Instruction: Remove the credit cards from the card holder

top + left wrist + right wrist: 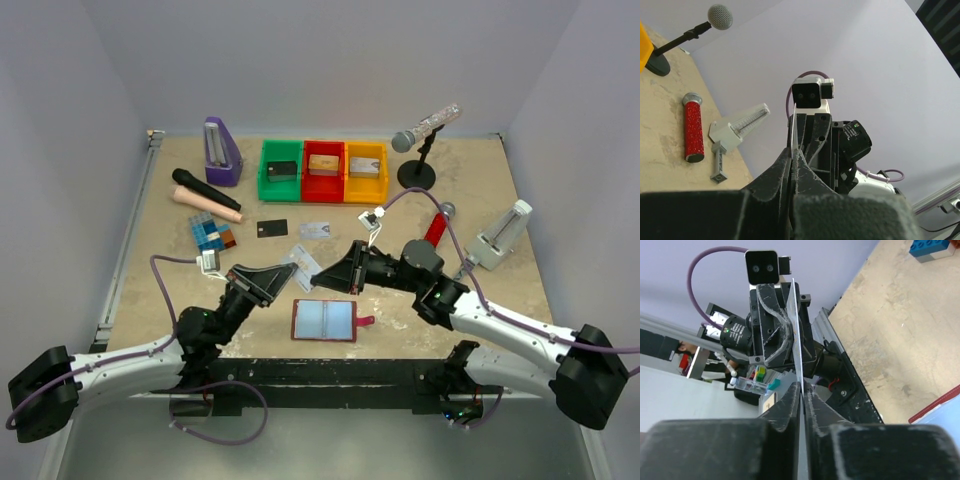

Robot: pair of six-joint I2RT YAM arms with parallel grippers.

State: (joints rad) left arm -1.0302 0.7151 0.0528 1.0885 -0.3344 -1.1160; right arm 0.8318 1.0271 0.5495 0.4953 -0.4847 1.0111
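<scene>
Card: silvery card, mid-air over the open card holder, long axis running between your grippers.
Left gripper: clamped on one end.
Right gripper: clamped on the other, equally close.

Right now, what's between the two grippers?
A silvery card, pinched by left gripper and right gripper; shows in top view, edge-on in wrist views.

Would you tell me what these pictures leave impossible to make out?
Held card: its printing; both wrist views show it edge-on, pinched by the left tool and right tool.
Card holder: whether cards remain in its pockets; too small and pale in the top view.
Card holder, right wrist view: cut off at the right edge.
</scene>
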